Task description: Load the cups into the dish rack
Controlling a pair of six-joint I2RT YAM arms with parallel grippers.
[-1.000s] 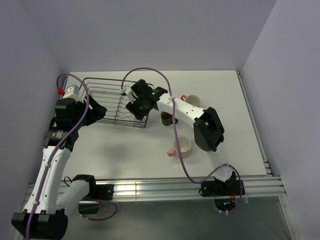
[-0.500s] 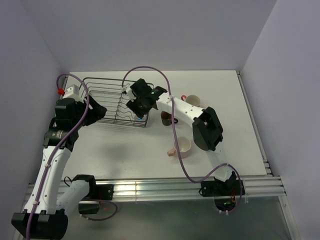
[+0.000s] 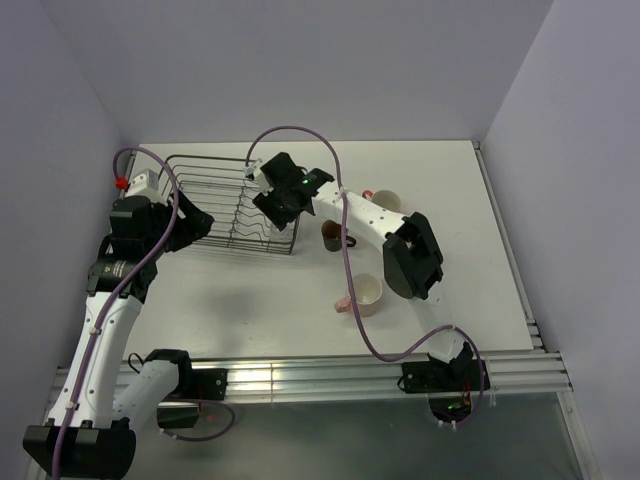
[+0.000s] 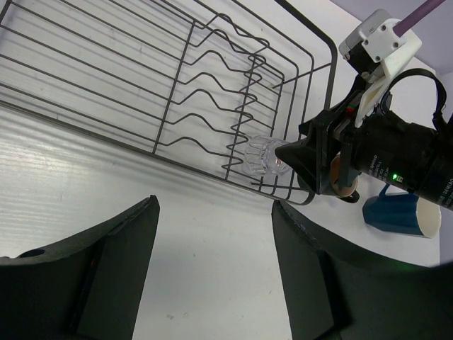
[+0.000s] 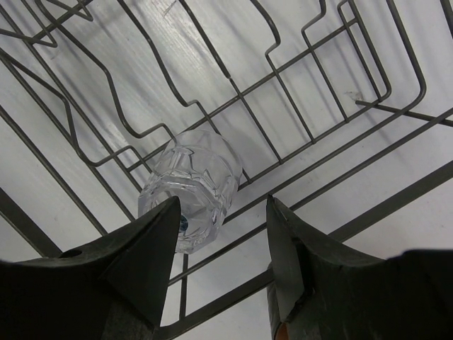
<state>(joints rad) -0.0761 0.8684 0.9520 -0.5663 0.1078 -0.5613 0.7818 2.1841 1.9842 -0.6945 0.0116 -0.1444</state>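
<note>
One cup of five is in: the glass tumbler (image 5: 190, 190) lies on its side in the dish rack (image 3: 205, 200), just beyond your right pincer (image 5: 223, 200), whose fingers stand apart. Your left pincer (image 4: 216, 205) hangs apart, empty. The pink mug (image 3: 368, 292), brown mug (image 3: 331, 237), orange mug (image 3: 387, 203) and blue mug (image 4: 396, 212) wait on the counter (image 3: 450, 180).

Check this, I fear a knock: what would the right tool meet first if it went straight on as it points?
Probably the clear glass tumbler, lying in the dish rack just ahead of the right tool; depth is unclear.
</note>
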